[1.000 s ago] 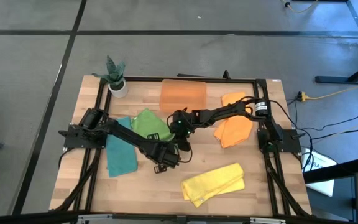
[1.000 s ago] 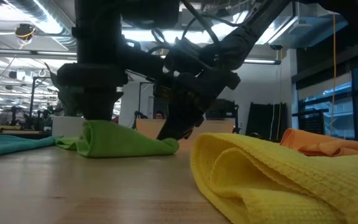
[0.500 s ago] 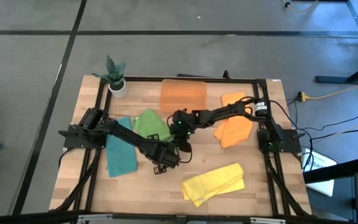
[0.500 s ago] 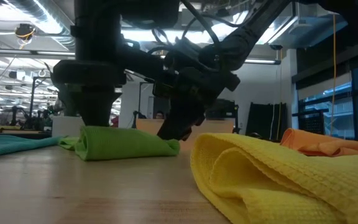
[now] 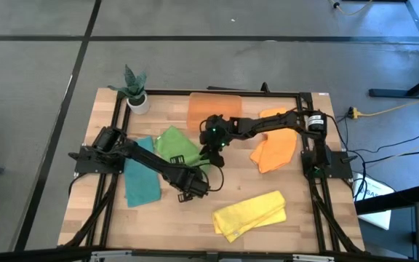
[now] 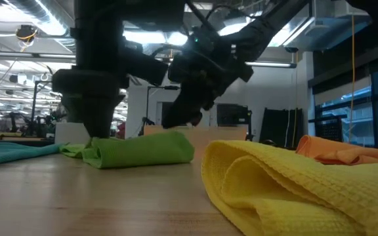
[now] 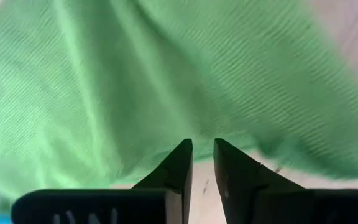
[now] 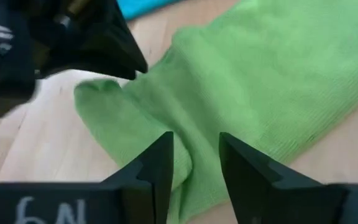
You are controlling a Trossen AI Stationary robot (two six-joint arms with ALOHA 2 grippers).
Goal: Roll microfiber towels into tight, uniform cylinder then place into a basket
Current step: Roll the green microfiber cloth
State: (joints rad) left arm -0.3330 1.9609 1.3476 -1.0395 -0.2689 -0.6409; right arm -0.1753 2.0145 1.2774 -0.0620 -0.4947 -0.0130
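The green towel (image 5: 174,144) lies partly rolled at the table's middle, a low thick bundle in the low view (image 6: 143,151). My left gripper (image 5: 192,188) points down at the towel's near edge, its fingers nearly together (image 7: 204,144). My right gripper (image 5: 211,154) hovers open just above the towel's right end (image 6: 173,122), touching nothing; the towel shows under its fingers (image 8: 196,155). The teal towel (image 5: 140,182), the yellow towel (image 5: 249,215) and the orange towels (image 5: 273,149) lie flat on the wood. The orange basket (image 5: 213,109) stands at the far edge. My left gripper comes from above, pointing steeply down, and holds its fingertips (image 7: 185,149) at the green towel's near edge (image 7: 201,134). Only a narrow gap stays between them. The towel lies on the table, slack.
A small white pot with a green plant (image 5: 135,93) stands at the far left corner. A black frame (image 5: 115,124) runs around the wooden top. The yellow towel fills the near right in the low view (image 6: 294,190). Bare wood (image 5: 173,225) lies at the near left.
My right gripper has lifted off the green towel and drawn back toward the far edge. The end of the towel it left now stands thicker and higher. The end under my left gripper has stayed where it was.
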